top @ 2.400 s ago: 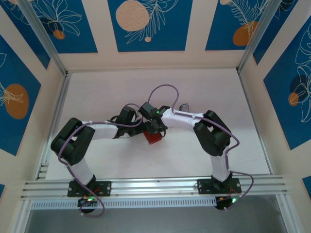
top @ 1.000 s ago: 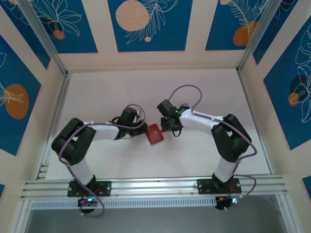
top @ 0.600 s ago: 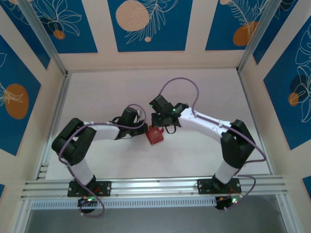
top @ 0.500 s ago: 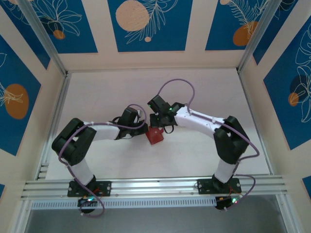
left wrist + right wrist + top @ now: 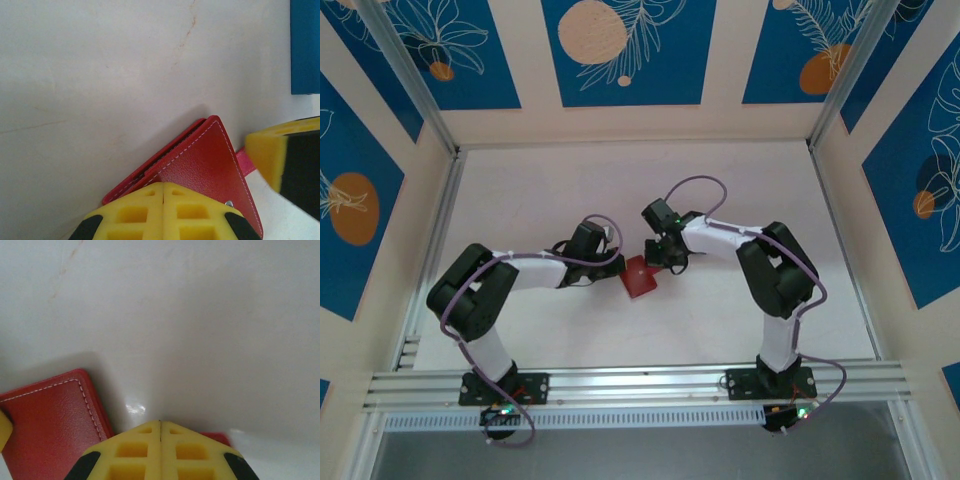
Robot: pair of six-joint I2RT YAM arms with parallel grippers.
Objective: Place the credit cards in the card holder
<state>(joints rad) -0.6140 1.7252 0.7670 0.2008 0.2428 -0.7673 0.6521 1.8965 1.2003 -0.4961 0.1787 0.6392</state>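
A small red wallet (image 5: 641,279) lies folded on the white table (image 5: 540,190), midway between the two arms. The left fingers (image 5: 163,197) are pressed together with no gap, over the wallet's near corner; whether they bear down on it cannot be told. The right fingers (image 5: 160,437) are also together, at the wallet's opposite edge.

The wallet has a grained cover with pale stitching and looks thin, light and soft. It would likely slide on the smooth table if pushed. The cover stands slightly proud along one edge, and that edge seems the best place to take hold while the other fingers pin a corner.
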